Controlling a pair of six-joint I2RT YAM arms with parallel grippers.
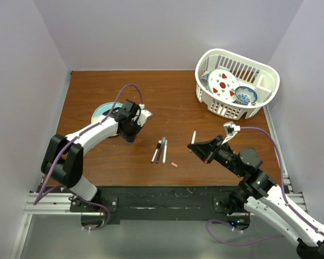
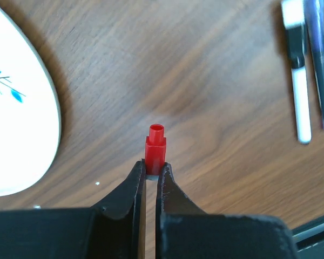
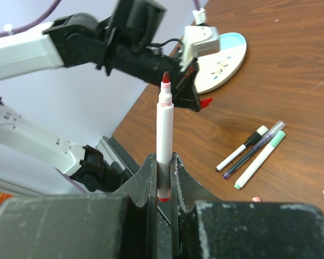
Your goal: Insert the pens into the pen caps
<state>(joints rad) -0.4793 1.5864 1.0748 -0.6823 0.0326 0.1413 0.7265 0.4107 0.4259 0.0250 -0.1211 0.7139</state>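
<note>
The left gripper (image 2: 151, 168) is pressed together on the base of a red cap (image 2: 155, 143). It holds the cap above the left half of the worktop, beside a round plate (image 1: 100, 112), with the hollow end pointing away from the fingers. The right gripper (image 3: 163, 162) pinches a red-tipped pen (image 3: 164, 135) low on its barrel, over the right half of the worktop at about mid-depth, with the bare tip standing clear. Judging from this, the step in hand is setting the red cap down to grip it anew. To mate the pen's tip with the cap after that, I would first bring the pen's axis into line with the cap's bore. Then close the gap slowly and push straight along that line, because the pen is gripped far from its tip and a sideways push could pivot it. Four pens show in all. One is held and three lie side by side near the middle of the worktop: a white pen with a black band (image 1: 156, 151), a dark purple pen (image 1: 161, 150) and a teal-ended pen (image 1: 165, 151). Whether those three are capped I cannot tell. Two loose caps show, the red one and a pink cap (image 1: 174, 164) just right of the lying pens. One white basket (image 1: 221, 109) sits at the far right corner.
</note>
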